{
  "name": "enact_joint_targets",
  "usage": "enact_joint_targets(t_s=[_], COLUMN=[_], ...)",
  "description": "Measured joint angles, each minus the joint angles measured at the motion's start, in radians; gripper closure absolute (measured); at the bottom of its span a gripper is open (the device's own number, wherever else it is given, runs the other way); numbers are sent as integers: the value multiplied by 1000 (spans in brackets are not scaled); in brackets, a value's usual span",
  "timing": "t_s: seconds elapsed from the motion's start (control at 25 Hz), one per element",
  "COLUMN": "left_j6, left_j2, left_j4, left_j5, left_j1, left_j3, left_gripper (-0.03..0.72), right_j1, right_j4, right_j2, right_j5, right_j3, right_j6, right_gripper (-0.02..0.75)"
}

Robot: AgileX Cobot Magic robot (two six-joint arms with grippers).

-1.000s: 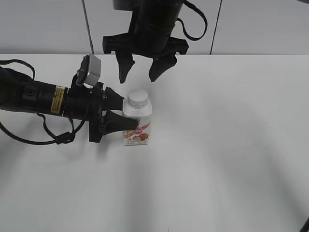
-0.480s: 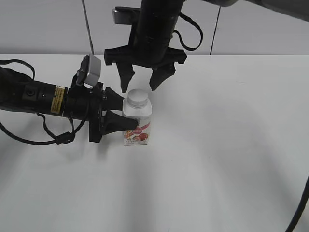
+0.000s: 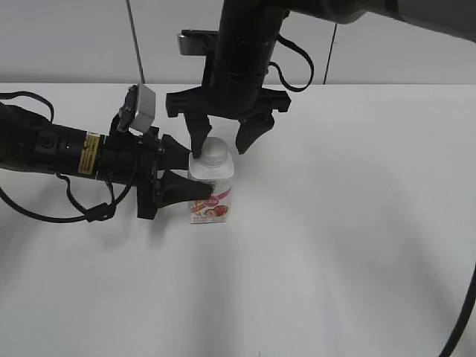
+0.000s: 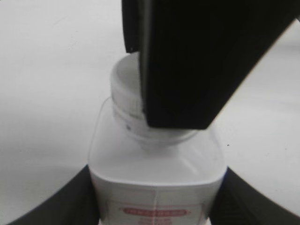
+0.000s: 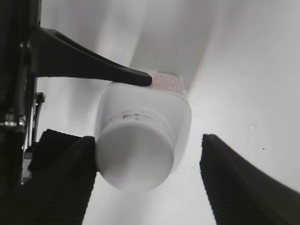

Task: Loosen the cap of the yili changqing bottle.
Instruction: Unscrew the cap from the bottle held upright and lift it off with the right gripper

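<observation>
The yili changqing bottle [image 3: 213, 197] stands upright on the white table, white with a red-pink label. My left gripper [image 3: 195, 178] comes in from the left and is shut on the bottle's body, one finger on each side [image 4: 154, 206]. The white cap [image 3: 215, 151] sits on the neck. My right gripper [image 3: 223, 141] hangs above it, open, with its fingers on either side of the cap. In the right wrist view the cap [image 5: 133, 159] lies between the jaws [image 5: 147, 157]; one finger touches its side and the other stands apart. In the left wrist view a right finger hides part of the cap [image 4: 123, 86].
The white table [image 3: 349, 238] stretches to the front and right. A grey wall with panel seams [image 3: 74, 37] runs behind it. The left arm's black body and cables [image 3: 44, 149] lie along the table's left side.
My right gripper has come down from above the bottle, and its open fingers now straddle the cap. The left gripper and the bottle have not moved.
</observation>
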Motion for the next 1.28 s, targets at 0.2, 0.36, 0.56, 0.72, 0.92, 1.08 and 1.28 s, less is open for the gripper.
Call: enact_joint_targets(t_s=[0.2,0.36,0.56,0.72,0.92,1.08,1.28], left_j6=[0,0,0,0,1,1,0], left_j2=[0,0,0,0,0,0,0], left_j4=[0,-1,-1,-2,1,1,1], left_j5=[0,0,0,0,0,0,0], left_j1=[0,0,0,0,0,0,0], left_j3=[0,0,0,0,0,0,0], left_gripper=[291,291,291,291,291,291,291], right_j1=[0,0,0,0,0,0,0], right_j4=[4,16,18,18,20,22,22], right_j2=[0,0,0,0,0,0,0], right_j5=[0,-1,-1,-1,-1,-1,-1], right_j3=[-5,-5,-6,-6,-7,-9,-9], right_j6=[-1,-1,-28,-220,-754,-924,-1011], right_gripper=[237,351,351,351,351,351,351])
